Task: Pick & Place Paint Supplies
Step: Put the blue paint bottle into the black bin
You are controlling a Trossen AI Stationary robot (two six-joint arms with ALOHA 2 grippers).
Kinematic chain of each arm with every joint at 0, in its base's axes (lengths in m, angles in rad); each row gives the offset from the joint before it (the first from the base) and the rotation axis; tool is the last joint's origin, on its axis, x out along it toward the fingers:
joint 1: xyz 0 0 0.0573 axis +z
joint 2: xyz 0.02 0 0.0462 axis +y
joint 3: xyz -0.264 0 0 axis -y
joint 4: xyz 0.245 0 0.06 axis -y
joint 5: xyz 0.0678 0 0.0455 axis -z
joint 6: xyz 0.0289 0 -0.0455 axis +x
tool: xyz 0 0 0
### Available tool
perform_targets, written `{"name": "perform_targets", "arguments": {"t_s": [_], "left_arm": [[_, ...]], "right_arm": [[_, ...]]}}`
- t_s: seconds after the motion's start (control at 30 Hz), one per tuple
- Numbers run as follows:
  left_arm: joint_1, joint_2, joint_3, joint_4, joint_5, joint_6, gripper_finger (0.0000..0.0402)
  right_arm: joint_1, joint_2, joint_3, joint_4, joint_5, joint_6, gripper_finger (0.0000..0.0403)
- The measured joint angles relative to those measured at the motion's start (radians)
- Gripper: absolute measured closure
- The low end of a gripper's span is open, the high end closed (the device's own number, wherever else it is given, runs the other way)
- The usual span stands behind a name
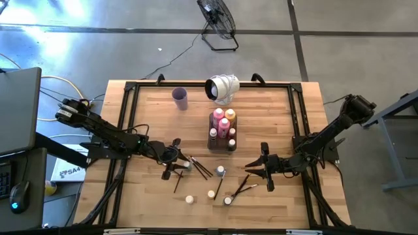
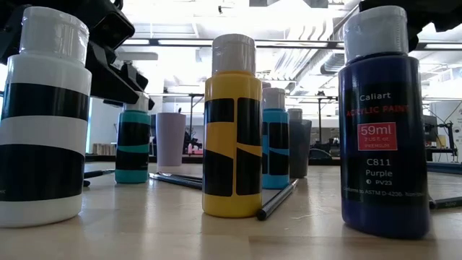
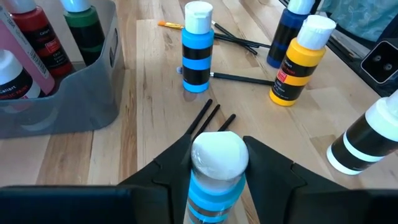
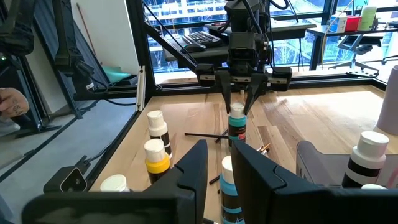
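Note:
A teal paint bottle (image 3: 214, 193) with dark bands and a white cap stands on the wooden table, left of middle. My left gripper (image 3: 219, 155) is shut on it; the right wrist view shows the gripper (image 4: 237, 111) over the bottle (image 4: 236, 127). My right gripper (image 4: 221, 171) waits at the table's right, level, its fingers a narrow gap apart with nothing between them. A blue bottle (image 3: 198, 53) stands in the space between the two grippers. Thin paintbrushes (image 1: 199, 168) lie flat on the wood beside it. My left gripper pinches the teal bottle between its two fingers at the white cap (image 3: 200, 160) and the neck just below it. The fingers slant down from the table's left side. The bottle stands upright, its base (image 4: 236, 142) on the table.
A grey tray (image 3: 99, 81) holding several bottles stands at the table's middle, a lilac cup (image 1: 180, 98) behind it. Yellow (image 3: 297, 62), dark blue (image 3: 287, 34) and white-and-black (image 3: 367, 143) bottles stand near the front edge. More brushes (image 1: 240, 188) lie by my right gripper.

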Motion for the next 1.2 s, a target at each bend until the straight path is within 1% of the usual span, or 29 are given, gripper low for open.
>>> {"name": "perform_targets", "arguments": {"t_s": [0.2, 0.4, 0.53, 0.63, 0.77, 1.0, 1.1, 1.2], "left_arm": [[0.0, 0.0, 0.0, 0.0, 0.0, 0.001, 0.0273], [0.0, 0.0, 0.0, 0.0, -0.027, -0.001, 0.0274], [0.0, 0.0, 0.014, -0.008, -0.099, -0.03, 0.0274], [0.0, 0.0, 0.036, -0.014, -0.126, -0.029, 0.0275], [0.0, 0.0, 0.098, -0.1, -0.154, -0.026, 0.0275], [0.0, 0.0, 0.276, -0.365, -0.26, -0.026, 0.0275], [0.0, 0.0, 0.353, -0.41, -0.311, 0.008, 0.0275], [0.001, 0.0, 0.418, -0.444, -0.333, 0.059, 0.0275]], "right_arm": [[0.0, 0.0, 0.0, 0.0, 0.0, 0.0, 0.0339], [0.0, 0.0, 0.0, 0.0, 0.0, 0.0, 0.0339], [0.0, 0.0, 0.0, 0.0, 0.0, 0.0, 0.0339], [0.0, 0.0, 0.0, 0.0, 0.002, 0.0, 0.0339], [0.001, 0.0, 0.0, 0.001, 0.023, 0.0, 0.0339], [0.004, 0.0, 0.0, 0.001, 0.024, -0.025, 0.0339], [0.018, -0.006, 0.0, 0.0, 0.024, -0.027, 0.0339], [0.041, -0.024, 0.0, -0.001, 0.028, -0.028, 0.0339]]}}
